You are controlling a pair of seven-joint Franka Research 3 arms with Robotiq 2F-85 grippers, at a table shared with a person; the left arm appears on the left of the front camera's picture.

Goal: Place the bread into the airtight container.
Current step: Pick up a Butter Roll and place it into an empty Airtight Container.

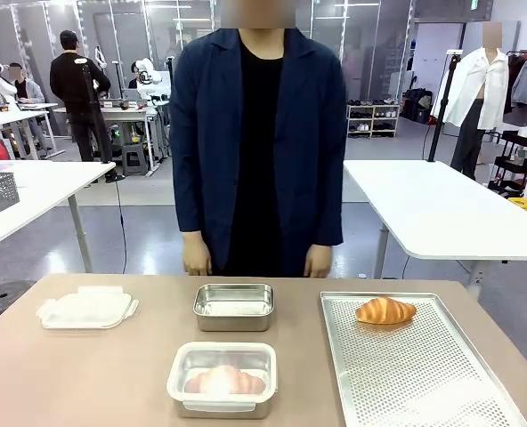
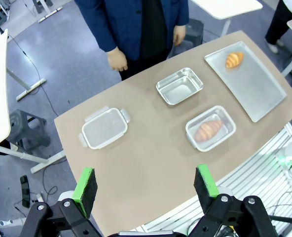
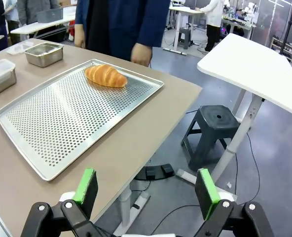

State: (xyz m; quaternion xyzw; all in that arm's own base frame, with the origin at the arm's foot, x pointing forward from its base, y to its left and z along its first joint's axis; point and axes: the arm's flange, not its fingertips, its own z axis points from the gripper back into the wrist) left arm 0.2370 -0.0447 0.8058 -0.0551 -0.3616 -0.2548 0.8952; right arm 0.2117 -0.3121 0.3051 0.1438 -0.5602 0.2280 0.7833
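Since my right gripper (image 3: pixel 146 191) hangs wide open and empty off the table corner, I'd come down on the bread (image 3: pixel 105 76) lying on the tray (image 3: pixel 52 133), pinch its middle softly, then carry it to the empty container (image 1: pixel 233 306). My left gripper (image 2: pixel 146 185) is wide open too.

Worktop (image 1: pixel 112 374): tan, matte, rounded corners. Four items lie directly on it, none touching another.
1. Translucent plastic lid (image 1: pixel 87 308) with side clips, lying flat on the left side.
2. Open steel container (image 1: pixel 233 322), centre, toward the far edge.
3. Pale-rimmed steel container (image 1: pixel 221 409), centre, near edge, just in front of item 2.
4. Perforated metal tray (image 1: pixel 406 365), right side, running from far toward near edge.
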